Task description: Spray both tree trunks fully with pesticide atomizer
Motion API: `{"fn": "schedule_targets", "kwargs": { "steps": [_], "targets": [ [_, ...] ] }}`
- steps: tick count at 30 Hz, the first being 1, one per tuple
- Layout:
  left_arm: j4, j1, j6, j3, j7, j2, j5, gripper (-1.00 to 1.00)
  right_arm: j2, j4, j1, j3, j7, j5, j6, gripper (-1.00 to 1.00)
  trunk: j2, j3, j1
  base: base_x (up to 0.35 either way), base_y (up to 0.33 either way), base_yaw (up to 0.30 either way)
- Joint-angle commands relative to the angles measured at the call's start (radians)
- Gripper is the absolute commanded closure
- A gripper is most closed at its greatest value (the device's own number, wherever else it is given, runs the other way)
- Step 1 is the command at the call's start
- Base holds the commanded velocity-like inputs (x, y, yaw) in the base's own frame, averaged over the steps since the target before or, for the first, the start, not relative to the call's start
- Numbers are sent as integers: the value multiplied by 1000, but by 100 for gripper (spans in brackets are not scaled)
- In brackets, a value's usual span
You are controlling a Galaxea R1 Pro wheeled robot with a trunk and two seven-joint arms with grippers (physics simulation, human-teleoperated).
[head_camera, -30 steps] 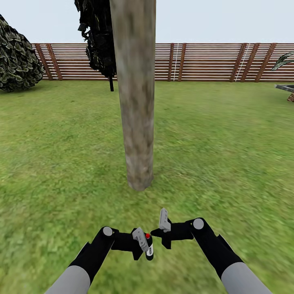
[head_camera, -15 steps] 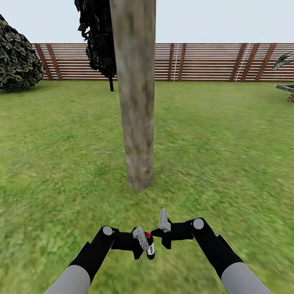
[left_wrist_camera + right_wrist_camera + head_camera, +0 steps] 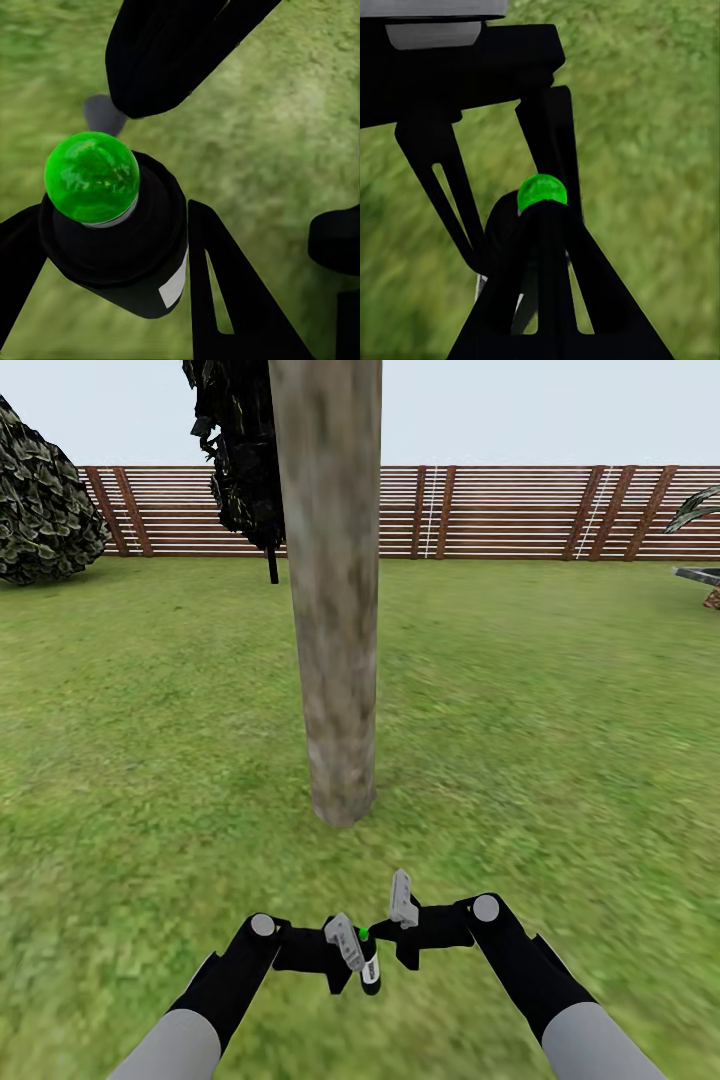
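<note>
between the two black arms, low over the blurry green grass floor [image 3: 560, 690], the small dark pesticide atomizer with its whitish label and round green button [image 3: 120, 232] is off the ground and clamped between the dark fingers of the left gripper [image 3: 352, 958]. so the pickup part of the task looks done. the right gripper [image 3: 544, 247] sits right at the bottle's top, its finger touching or just beside the green button as seen from the right wrist; whether its own jaws are parted or closed i cannot tell.

straight ahead of the bottle, near but apart from it, stands the thick mottled grey-beige tree trunk [image 3: 330, 590], narrowing a little towards its base. no spray or coating can be made out on its bark, so by my judgement the covering of this trunk is at best only starting. beyond the trunk, well away from the bottle, hangs dark jagged foliage on a thin dark stem [image 3: 240, 450], in front of the brown slatted wooden fence [image 3: 500, 510]; whether that is the second tree i cannot tell, and that second trunk is left to do.
</note>
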Motion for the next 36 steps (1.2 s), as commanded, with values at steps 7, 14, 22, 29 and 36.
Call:
{"fn": "schedule_targets", "kwargs": {
  "steps": [7,14,22,29,36],
  "targets": [
    [1,-13,16,4,10,57,-72,100,0,1,0,0,0,0,-1,100,0,0,0,0,0,0],
    [58,-64,20,9,12,155,-89,100,-4,3,0,-1,0,1,-1,100,0,0,0,0,0,0],
    [64,-71,19,19,61,212,-84,100,-13,20,0,-3,-7,26,-4,-100,0,0,0,0,0,0],
    [66,-58,18,105,148,207,-79,100,-15,132,5,-6,-115,27,-6,-100,0,0,0,0,0,0],
    [152,-55,15,130,299,194,17,100,-43,469,14,-85,-527,-5,-140,-100,0,0,0,0,0,0]
  ]
}}
